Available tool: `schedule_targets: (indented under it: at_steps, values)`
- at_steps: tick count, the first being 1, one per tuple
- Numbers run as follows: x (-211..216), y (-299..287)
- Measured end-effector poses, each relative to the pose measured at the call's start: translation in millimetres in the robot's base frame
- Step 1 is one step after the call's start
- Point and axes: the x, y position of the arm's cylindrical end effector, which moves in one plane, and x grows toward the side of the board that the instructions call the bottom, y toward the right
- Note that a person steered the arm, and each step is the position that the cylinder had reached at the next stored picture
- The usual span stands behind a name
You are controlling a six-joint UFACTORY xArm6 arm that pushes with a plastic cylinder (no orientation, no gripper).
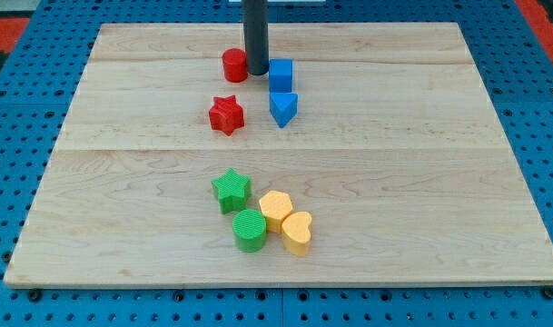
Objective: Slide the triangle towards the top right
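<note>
The blue triangle (pixel 282 108) lies on the wooden board (pixel 421 182) a little above the middle, pointing down. A blue cube (pixel 281 74) sits just above it, almost touching. My tip (pixel 257 72) stands between the blue cube and a red cylinder (pixel 234 65), above and to the left of the triangle and apart from it. A red star (pixel 226 115) lies to the left of the triangle.
A cluster sits at the lower middle: a green star (pixel 231 190), a green cylinder (pixel 250 230), a yellow hexagon (pixel 276 209) and a yellow heart (pixel 297 232). The board lies on a blue perforated table (pixel 530 54).
</note>
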Motion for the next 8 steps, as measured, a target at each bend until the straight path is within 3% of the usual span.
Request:
schedule_targets:
  at_steps: [1,3,5,8]
  values:
    - [0,0]
    - [43,-28]
    - [98,20]
    - [79,112]
